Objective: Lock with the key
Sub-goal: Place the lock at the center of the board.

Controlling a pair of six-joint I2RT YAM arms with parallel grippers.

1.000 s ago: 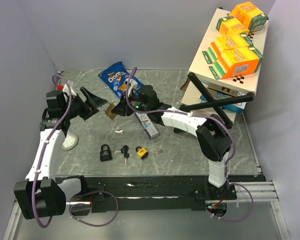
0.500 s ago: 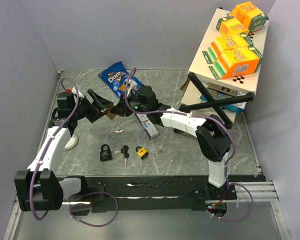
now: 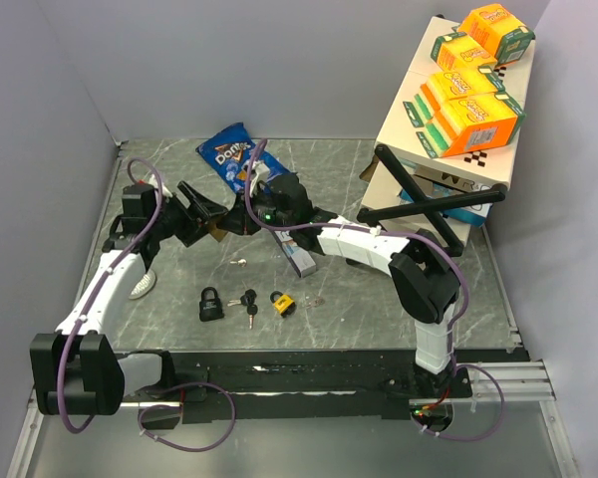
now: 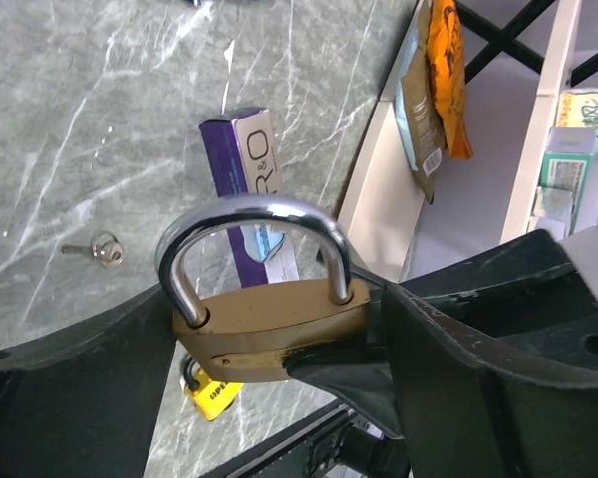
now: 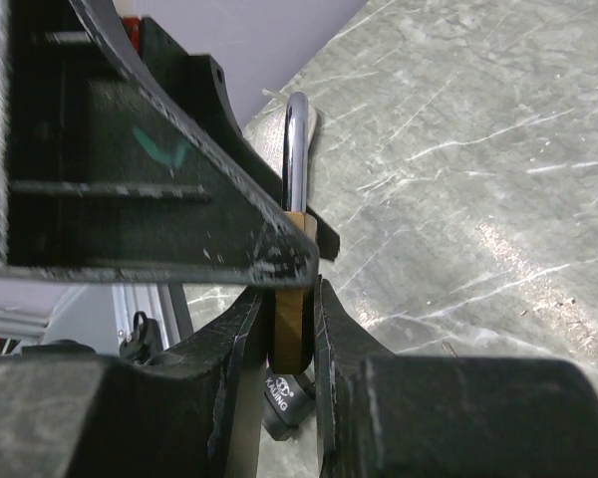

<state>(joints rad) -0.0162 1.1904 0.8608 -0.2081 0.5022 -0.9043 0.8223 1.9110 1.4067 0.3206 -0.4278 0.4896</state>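
Note:
A brass padlock (image 4: 269, 321) with a silver shackle is held up off the table, edge-on in the right wrist view (image 5: 292, 319). My right gripper (image 5: 292, 334) is shut on its body, one finger (image 4: 351, 380) reaching under it. My left gripper (image 4: 279, 299) stands open with one finger on each side of the lock. In the top view both grippers meet at the padlock (image 3: 219, 227) at the back left. A small silver key (image 3: 240, 262) on a ring lies on the table below them (image 4: 105, 249). No key is in either gripper.
A black padlock (image 3: 210, 304), black-headed keys (image 3: 247, 301) and a yellow padlock (image 3: 282, 304) lie near the front. A purple box (image 3: 299, 254) lies under the right arm, a Doritos bag (image 3: 229, 154) behind. A shelf with orange boxes (image 3: 458, 90) stands at the right.
My left arm has swung right, up to the padlock held by my right gripper, and its fingers now straddle the lock and have narrowed a little. The right arm has barely moved.

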